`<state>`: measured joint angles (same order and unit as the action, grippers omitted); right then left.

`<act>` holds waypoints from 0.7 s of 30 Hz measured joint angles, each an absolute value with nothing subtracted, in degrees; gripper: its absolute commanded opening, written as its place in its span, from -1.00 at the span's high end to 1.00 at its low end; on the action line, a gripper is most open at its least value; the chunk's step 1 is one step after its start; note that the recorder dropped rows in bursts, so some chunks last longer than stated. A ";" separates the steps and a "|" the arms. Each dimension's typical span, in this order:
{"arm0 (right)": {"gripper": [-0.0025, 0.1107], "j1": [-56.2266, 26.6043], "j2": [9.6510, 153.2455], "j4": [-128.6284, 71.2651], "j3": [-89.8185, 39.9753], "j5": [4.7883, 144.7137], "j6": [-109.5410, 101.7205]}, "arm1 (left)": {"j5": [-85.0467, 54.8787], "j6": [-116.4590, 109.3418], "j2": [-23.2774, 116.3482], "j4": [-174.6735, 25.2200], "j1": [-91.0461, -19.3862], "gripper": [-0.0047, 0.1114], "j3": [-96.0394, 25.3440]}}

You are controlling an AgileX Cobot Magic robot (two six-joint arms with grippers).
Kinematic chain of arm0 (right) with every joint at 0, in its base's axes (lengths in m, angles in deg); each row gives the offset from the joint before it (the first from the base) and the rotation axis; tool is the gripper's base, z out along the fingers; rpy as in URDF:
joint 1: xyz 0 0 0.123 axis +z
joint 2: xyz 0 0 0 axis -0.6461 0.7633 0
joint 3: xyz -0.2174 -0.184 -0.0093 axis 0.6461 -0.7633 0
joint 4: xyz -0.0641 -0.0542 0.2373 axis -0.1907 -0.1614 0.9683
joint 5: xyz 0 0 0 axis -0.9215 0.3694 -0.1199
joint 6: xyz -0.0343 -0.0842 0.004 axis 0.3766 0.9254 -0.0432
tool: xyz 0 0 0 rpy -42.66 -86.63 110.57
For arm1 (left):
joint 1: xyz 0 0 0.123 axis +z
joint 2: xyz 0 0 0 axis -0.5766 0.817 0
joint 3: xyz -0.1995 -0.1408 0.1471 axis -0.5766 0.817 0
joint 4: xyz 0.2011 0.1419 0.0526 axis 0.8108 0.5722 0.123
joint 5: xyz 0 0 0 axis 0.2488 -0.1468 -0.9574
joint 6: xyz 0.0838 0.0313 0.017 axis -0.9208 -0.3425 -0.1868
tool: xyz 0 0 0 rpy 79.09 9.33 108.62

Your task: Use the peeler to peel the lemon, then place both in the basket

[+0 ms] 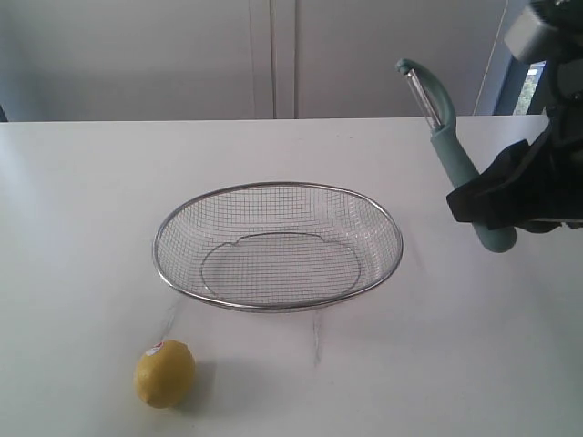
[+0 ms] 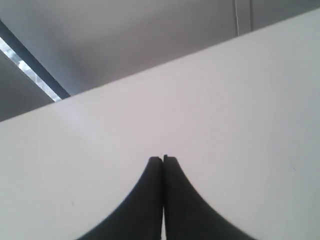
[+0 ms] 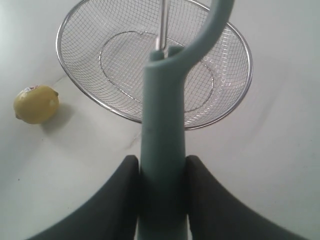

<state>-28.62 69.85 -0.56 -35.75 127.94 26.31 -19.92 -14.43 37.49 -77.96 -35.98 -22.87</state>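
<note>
The yellow lemon (image 1: 165, 372) lies on the white table near the front left, sticker up; the right wrist view also catches the lemon (image 3: 35, 103). The wire-mesh basket (image 1: 383, 223) stands empty in the middle, and its rim (image 3: 75, 95) shows in the right wrist view. My right gripper (image 1: 492, 214) is raised at the right, shut on the teal handle of the peeler (image 1: 451, 146), whose blade points up. In its wrist view the right gripper (image 3: 162, 165) clamps the peeler (image 3: 162, 125). My left gripper (image 2: 163, 159) is shut, empty, over bare table; the exterior view does not show it.
The white table (image 1: 82, 200) runs back to a pale wall. Faint scratch marks (image 1: 316, 341) lie on the table in front of the basket.
</note>
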 measured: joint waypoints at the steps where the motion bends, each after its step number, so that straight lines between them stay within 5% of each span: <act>1: 0.94 -28.62 69.85 -0.56 -35.75 127.83 26.31 | -23.07 -14.47 38.76 -77.69 -35.98 0.92 -24.69; 11: 0.94 -28.62 69.85 -1.34 -35.75 127.73 26.20 | -44.02 -14.70 46.47 -72.44 -37.91 0.92 -37.06; 21: 0.94 -28.62 69.85 -3.58 -35.75 126.55 26.20 | -52.92 -14.70 49.54 -68.84 -56.01 0.92 -39.99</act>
